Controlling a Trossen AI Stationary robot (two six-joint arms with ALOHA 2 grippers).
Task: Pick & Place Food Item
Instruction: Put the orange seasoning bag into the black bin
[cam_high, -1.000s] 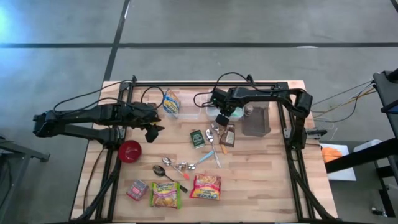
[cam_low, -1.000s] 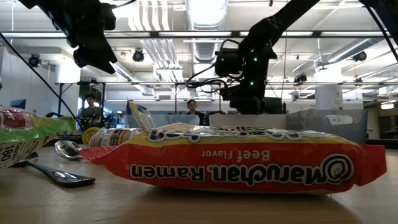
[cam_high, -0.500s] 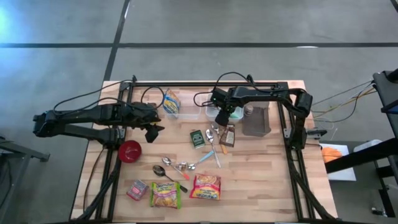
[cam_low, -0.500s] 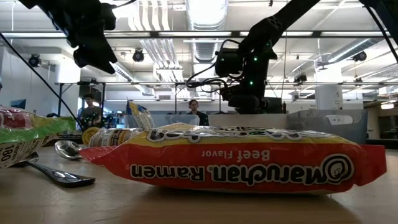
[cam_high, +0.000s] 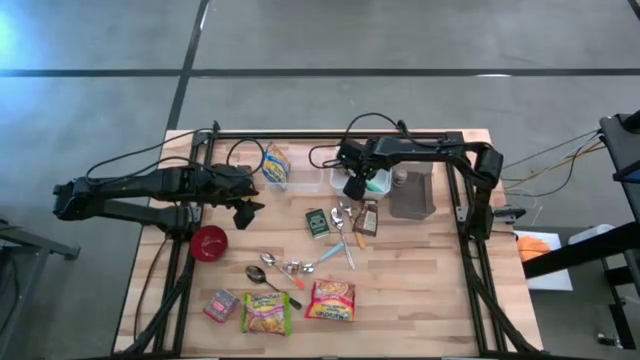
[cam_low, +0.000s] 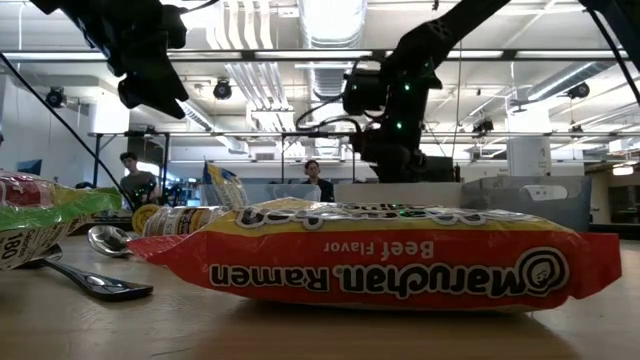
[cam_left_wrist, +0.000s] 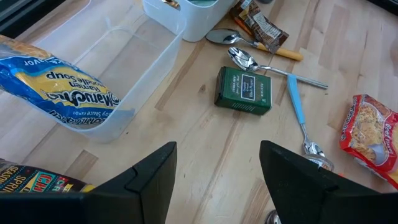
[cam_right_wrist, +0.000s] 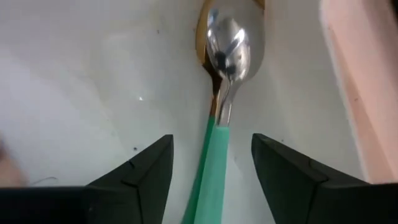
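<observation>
Right gripper (cam_right_wrist: 211, 163): jaws apart, over bin (cam_high: 352, 177).
Bin: green-handled spoon (cam_right_wrist: 222, 93) inside.
Left gripper (cam_left_wrist: 217, 180): jaws wide, empty, worktop's 9 o'clock side.

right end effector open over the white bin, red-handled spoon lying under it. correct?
One thing is wrong: the spoon has a green handle, not red. The right wrist view shows it lying in the white bin between the fingers of the open right end effector. The rest stands.
</observation>
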